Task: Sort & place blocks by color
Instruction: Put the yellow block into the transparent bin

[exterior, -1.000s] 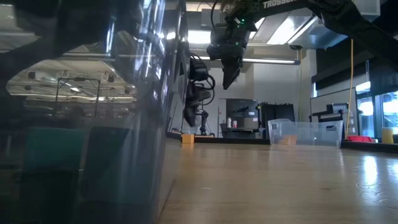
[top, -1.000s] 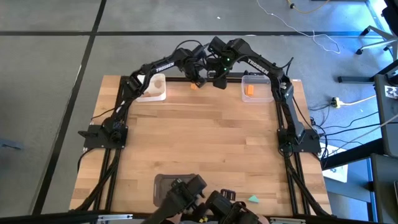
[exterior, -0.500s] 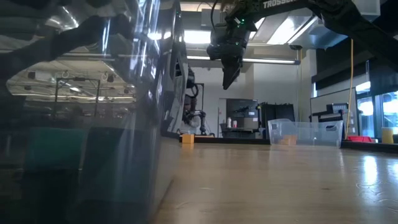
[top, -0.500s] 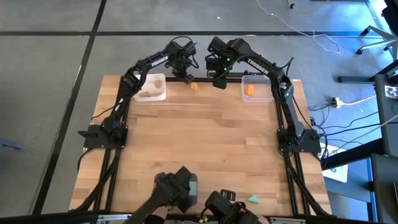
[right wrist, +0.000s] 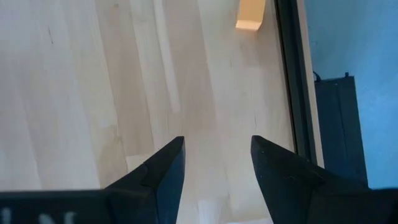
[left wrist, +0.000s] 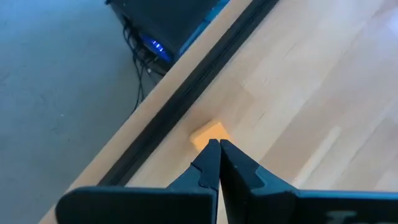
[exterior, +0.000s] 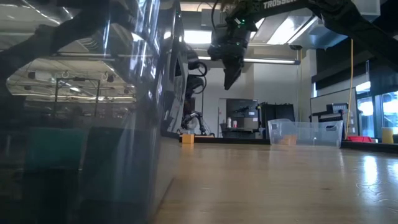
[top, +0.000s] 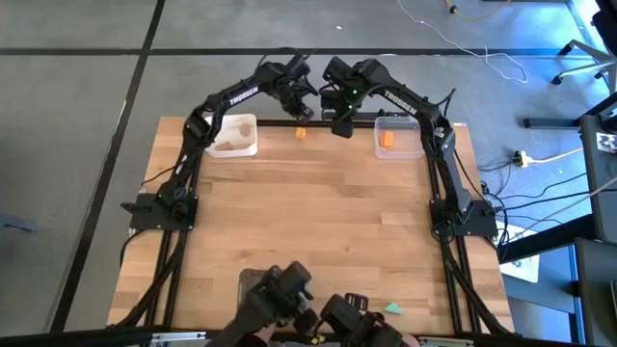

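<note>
Left gripper (top: 305, 109) swung back over orange block (top: 301, 134), apparently empty.

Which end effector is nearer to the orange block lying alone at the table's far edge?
Left. The left end effector hangs shut right above the orange block; the right end effector hangs open a bit farther off.

The wooden worktop (top: 318, 212) stands on a grey floor (top: 77, 116) marked with dark seam lines. White and black cables (top: 482, 48) trail across the floor beside it. In the low view, ceiling light panels (exterior: 286, 28) and dark equipment racks (exterior: 273, 115) occupy the room behind.
</note>
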